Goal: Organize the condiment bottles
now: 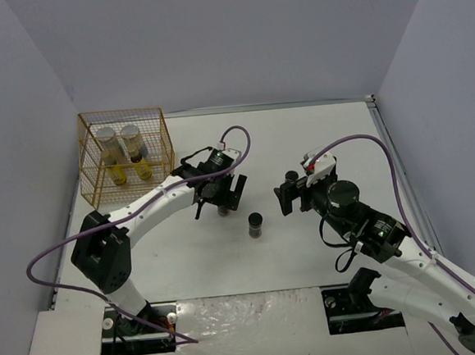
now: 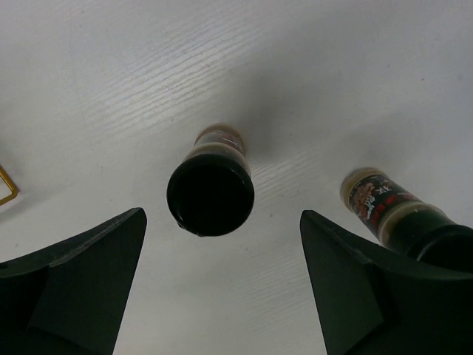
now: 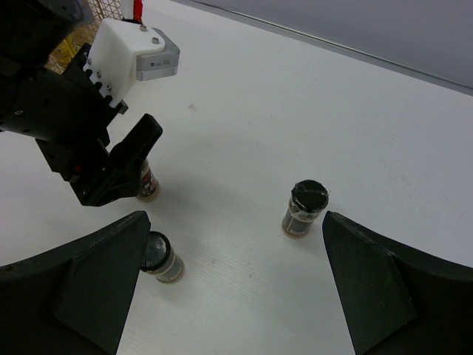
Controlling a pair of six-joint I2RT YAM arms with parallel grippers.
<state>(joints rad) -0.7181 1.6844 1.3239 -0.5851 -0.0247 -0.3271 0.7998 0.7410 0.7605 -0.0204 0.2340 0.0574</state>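
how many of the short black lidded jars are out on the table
3 black-lidded jars: one under the open left fingers, one mid-table between the arms, one just ahead of the right fingers. The arms could hide more.

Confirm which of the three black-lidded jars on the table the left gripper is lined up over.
The leftmost jar, centred between the left gripper's open fingers. The middle jar and the rightmost jar, near the right gripper, stand clear of it.

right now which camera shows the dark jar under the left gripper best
Left wrist: the dark jar is centred, unobstructed, between open jaws. Top external shows little of it under the left gripper; right wrist, half hidden behind it.
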